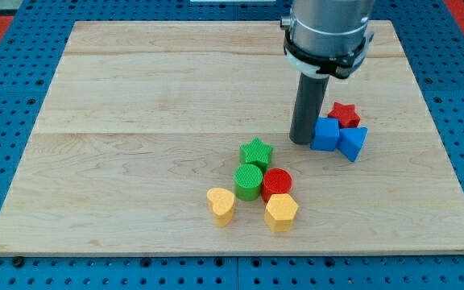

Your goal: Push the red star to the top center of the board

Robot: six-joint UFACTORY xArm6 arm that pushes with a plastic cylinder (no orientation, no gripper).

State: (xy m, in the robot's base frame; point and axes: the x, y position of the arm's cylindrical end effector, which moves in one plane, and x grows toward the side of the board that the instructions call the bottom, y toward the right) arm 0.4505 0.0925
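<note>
The red star (345,114) lies at the view's right, middle height, on the wooden board (159,89). It touches a blue cube (325,134) at its lower left and a blue triangular block (353,142) below it. My tip (302,141) rests on the board just left of the blue cube, touching or almost touching it, and lower left of the red star. The thick dark rod rises from it to the arm at the view's top.
A cluster sits lower centre: green star (256,151), green cylinder (248,181), red cylinder (277,182), yellow hexagon (281,211), yellow heart (221,205). Blue pegboard surrounds the board.
</note>
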